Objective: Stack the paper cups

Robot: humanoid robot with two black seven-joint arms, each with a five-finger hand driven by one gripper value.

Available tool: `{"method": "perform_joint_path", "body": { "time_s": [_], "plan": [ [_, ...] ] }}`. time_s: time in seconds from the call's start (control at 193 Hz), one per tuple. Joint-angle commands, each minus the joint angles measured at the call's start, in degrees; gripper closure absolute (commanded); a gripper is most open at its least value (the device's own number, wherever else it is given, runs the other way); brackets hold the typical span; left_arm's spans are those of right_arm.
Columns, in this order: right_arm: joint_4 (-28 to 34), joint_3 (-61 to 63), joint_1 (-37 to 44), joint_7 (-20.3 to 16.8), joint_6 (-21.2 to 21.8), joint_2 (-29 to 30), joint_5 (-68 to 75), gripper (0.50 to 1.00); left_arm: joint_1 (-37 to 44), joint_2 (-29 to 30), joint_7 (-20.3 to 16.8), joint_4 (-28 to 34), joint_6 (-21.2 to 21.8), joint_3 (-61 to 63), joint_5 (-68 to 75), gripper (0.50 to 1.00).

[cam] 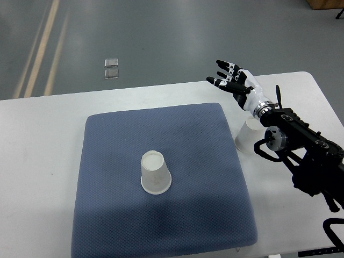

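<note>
Paper cups are two here: one cup (155, 173) stands upside down near the middle of a blue cushion (107, 215), its wider rim flat on the fabric and its closed base facing up; a second cup (246, 136) sits on the bare white table (43, 134) just off the pad's right edge, partly hidden behind the robot's wrist.

The cushion — a square, textured mat with rounded corners — covers most of the table's centre. Beyond the far table edge lies a grey floor with pale yellow lines running diagonally at upper left, and a small clear object (112, 69) (what it is cannot be told) rests on that floor.

The right hand (232, 80) reaches in from the right edge on a black arm, raised over the table's far edge, near the pad's far right corner. Its black-tipped fingers (222, 64) are spread apart and hold nothing. The second cup lies close below the forearm, while the upside-down cup on the cushion is well apart from the hand — toward the lower left.
</note>
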Motion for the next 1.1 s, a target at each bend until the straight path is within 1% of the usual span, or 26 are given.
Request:
{"method": "perform_joint_path", "body": {
  "time_s": [0.0,1.095],
  "plan": [
    [-0.1,0.0,0.0,0.0,0.1,0.1,0.0,0.576,0.0,0.0,0.0,-0.2,0.0,0.0,0.0,0.500],
    [0.0,0.6,0.8,0.3,0.4,-0.1,0.4,0.576,0.1,0.0,0.0,0.3,0.0,-0.1,-0.1,0.500]
  ]
}}
